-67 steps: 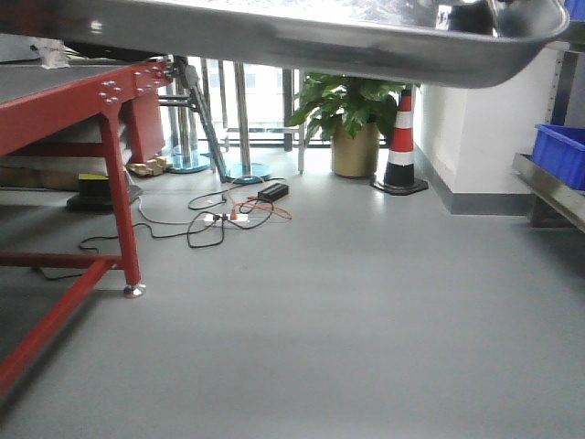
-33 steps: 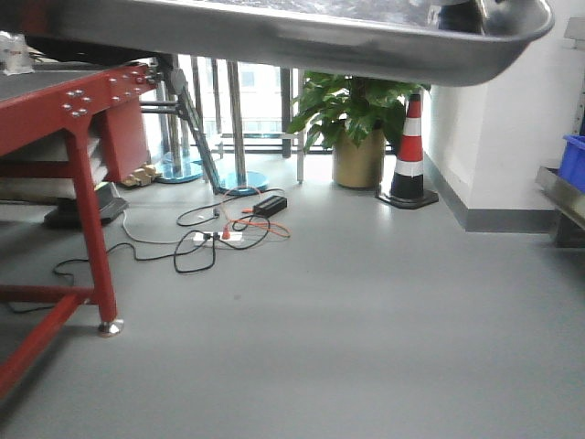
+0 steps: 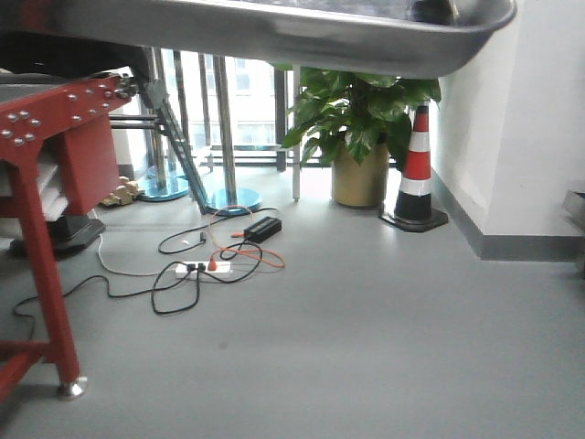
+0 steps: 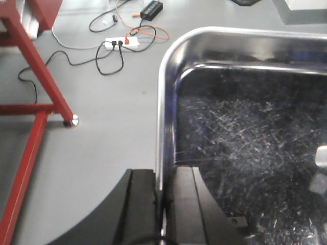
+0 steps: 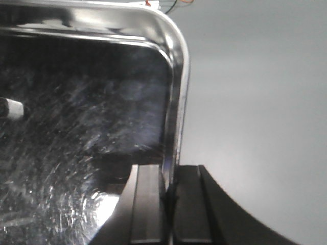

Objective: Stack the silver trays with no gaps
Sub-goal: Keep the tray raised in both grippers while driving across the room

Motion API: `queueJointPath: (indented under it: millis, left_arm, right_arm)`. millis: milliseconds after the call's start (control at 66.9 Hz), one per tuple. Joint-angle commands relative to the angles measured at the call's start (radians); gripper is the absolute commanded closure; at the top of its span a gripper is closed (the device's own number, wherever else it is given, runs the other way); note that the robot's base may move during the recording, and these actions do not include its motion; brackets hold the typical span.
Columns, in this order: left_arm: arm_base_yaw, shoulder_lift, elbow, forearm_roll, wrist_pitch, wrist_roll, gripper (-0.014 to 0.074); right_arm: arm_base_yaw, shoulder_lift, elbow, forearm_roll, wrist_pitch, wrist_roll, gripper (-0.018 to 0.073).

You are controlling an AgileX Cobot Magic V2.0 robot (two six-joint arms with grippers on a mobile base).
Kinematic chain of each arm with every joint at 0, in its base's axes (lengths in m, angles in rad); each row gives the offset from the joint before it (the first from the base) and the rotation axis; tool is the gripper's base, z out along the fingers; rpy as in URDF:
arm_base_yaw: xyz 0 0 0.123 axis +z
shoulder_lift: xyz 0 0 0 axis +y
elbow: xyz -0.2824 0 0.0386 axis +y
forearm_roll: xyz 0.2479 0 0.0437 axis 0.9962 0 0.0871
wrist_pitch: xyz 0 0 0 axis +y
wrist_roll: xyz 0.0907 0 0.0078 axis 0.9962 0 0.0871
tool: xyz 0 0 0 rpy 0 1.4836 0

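Observation:
One silver tray [image 3: 302, 37] hangs in the air across the top of the front view, seen from below, well above the grey floor. In the left wrist view my left gripper [image 4: 162, 184] is shut on the tray's left rim [image 4: 162, 102], one finger outside and one inside. In the right wrist view my right gripper [image 5: 168, 184] is shut on the tray's right rim [image 5: 179, 92] the same way. The tray's scratched shiny bottom fills about half of both wrist views. No other silver tray shows.
A red steel table frame [image 3: 41, 229] stands at the left, also seen in the left wrist view [image 4: 43, 71]. Cables and a power strip [image 3: 203, 267] lie on the floor. A potted plant [image 3: 361, 137] and a striped traffic cone [image 3: 416, 169] stand by the white wall.
The whole view has swung: the red table slid left and nearer, the plant and cone grew and shifted, and the blue bin at the right left the view. The tray stays held.

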Motion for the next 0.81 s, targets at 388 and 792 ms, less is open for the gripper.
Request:
queueJointPath:
  millis: [388, 792]
  left_arm:
    - [-0.006, 0.003, 0.001, 0.013, -0.060, 0.009, 0.0613]
    - [-0.006, 0.003, 0.001, 0.013, -0.060, 0.009, 0.0613]
  right_arm:
    - [0.005, -0.012, -0.010, -0.033, -0.298, -0.008, 0.0574]
    - [0.005, -0.012, -0.010, -0.033, -0.419, -0.008, 0.0574]
